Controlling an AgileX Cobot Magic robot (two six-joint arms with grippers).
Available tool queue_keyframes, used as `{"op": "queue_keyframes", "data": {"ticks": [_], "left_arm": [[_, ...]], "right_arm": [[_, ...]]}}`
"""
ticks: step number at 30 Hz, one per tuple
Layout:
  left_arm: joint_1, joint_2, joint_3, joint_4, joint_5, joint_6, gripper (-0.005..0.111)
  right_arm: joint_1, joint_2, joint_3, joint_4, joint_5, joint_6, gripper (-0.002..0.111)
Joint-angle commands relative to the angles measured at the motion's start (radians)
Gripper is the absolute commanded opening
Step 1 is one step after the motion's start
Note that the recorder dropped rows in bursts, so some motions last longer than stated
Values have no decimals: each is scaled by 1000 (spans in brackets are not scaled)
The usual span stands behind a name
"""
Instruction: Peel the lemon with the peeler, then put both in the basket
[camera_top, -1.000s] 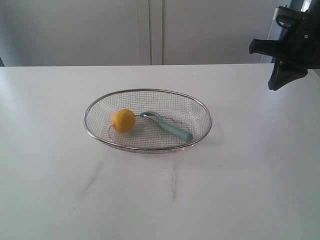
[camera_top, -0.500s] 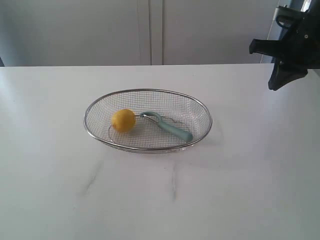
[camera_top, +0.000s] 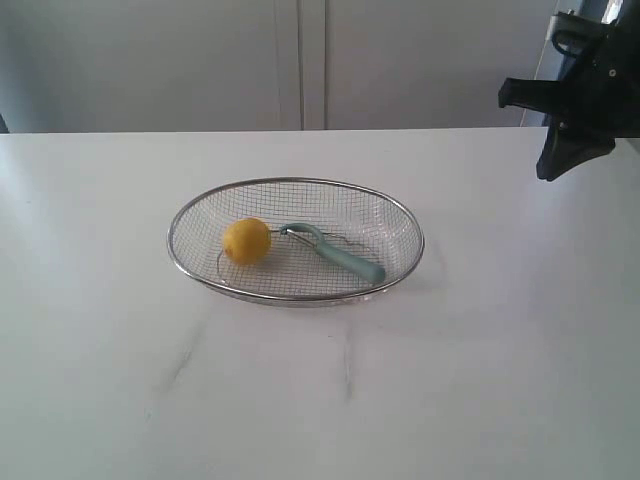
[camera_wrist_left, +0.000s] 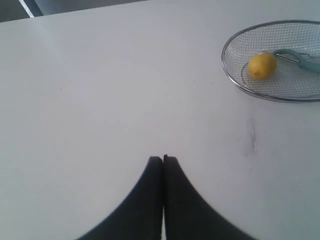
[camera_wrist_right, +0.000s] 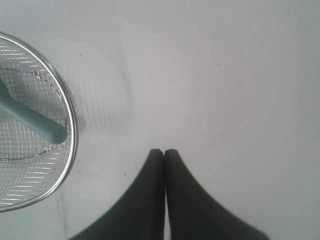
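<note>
Worktop (camera_top: 100, 400) surface is plain matt white, marked only by a few faint grey streaks (camera_top: 348, 370) toward its near edge in the exterior view. Beyond its far edge stand pale grey panels (camera_top: 300, 60) split by a narrow vertical seam. The left claw (camera_wrist_left: 163, 159) hangs over bare worktop with its two dark fingers pressed together, holding and touching nothing, well apart from the basket (camera_top: 300, 300). The right claw (camera_wrist_right: 164, 151) is likewise pressed together and empty, above bare worktop to one side of the basket's steel rim. The right arm (camera_top: 580, 90) shows as a dark shape raised over the far right corner. The basket, a shallow oval of silver wire mesh, sits about midway across the worktop, its long axis running along the far edge. Inside it the lemon (camera_top: 246, 241) rests in the left half on the mesh floor. The peeler (camera_top: 340, 257) lies beside it on a diagonal: its metal blade head points toward the lemon and the far left corner, just beside the fruit, though contact cannot be judged, and its teal handle runs toward the near right corner, ending against the basket's wall.
</note>
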Motion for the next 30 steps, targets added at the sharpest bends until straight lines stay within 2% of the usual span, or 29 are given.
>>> {"op": "queue_keyframes", "data": {"ticks": [1, 17, 24, 30], "left_arm": [[1, -42, 3, 15, 51, -7, 0], [3, -56, 3, 36, 46, -3, 0], [103, -56, 5, 36, 31, -3, 0], [157, -56, 78, 41, -158, -3, 0]], "right_arm": [[-6, -13, -3, 3, 0, -6, 0], [-6, -13, -3, 3, 0, -6, 0], [-6, -13, -3, 4, 0, -6, 0], [-6, -13, -3, 4, 0, -6, 0]]}}
